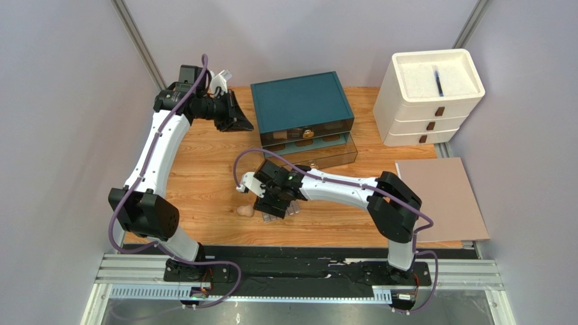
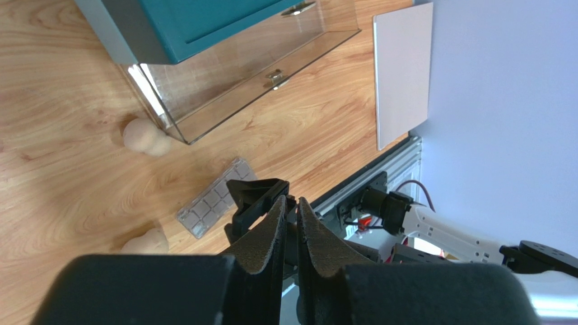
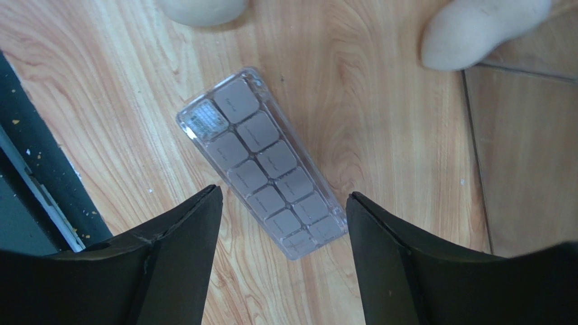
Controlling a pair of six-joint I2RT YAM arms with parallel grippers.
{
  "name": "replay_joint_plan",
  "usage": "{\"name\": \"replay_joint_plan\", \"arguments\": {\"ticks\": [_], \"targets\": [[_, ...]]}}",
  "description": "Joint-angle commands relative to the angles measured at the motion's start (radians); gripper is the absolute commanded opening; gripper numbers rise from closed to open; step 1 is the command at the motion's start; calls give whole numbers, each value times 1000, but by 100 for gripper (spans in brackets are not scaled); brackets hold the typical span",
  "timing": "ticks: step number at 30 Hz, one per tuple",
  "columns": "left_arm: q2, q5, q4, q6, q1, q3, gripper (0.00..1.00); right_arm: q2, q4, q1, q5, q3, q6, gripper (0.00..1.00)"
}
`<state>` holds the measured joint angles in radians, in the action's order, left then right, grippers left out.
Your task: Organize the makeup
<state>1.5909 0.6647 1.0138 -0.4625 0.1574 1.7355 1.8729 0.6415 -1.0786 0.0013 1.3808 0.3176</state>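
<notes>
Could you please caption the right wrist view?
Open right gripper poised over the palette, two sponges beyond.

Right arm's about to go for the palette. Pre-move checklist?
1. Right gripper open: ok, jaws wide apart.
2. Palette between the fingers: ok, one end of it lies between them.
3. Palette square to the jaws: not ok, it lies at a slant.
4. Sponges clear of the grasp: ok, both lie past the palette's far end, not touching it.
5. Clear drawer open: ok, pulled out of the teal box.
6. Left gripper out of the way: ok, shut, off beside the box.
</notes>
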Motion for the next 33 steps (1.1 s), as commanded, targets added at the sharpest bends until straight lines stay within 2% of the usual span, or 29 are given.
{"name": "replay_joint_plan", "arguments": {"ticks": [1,7,13,21,24,26,27,28,33], "targets": [[-49,19,-7,28,-10,-10,15,34,90,-4,-83,78,117,70],[-42,24,-4,38,-10,-16,15,52,110,-11,-84,51,172,72],[-40,18,-14,42,-13,-44,15,84,50,-15,-26,15,170,73],[-31,30,-11,41,-13,-25,15,221,75,-50,29,52,149,70],[-29,32,-4,44,-15,-19,15,273,113,-64,58,89,95,59],[-29,32,-6,45,-15,-19,15,287,152,-64,55,100,64,30],[-29,32,-4,45,-16,-21,15,285,156,-64,68,98,52,6],[-29,32,-6,45,-16,-24,15,279,159,-66,78,90,37,0],[-29,35,-17,45,-16,-39,15,165,130,-58,72,20,5,0]]}}
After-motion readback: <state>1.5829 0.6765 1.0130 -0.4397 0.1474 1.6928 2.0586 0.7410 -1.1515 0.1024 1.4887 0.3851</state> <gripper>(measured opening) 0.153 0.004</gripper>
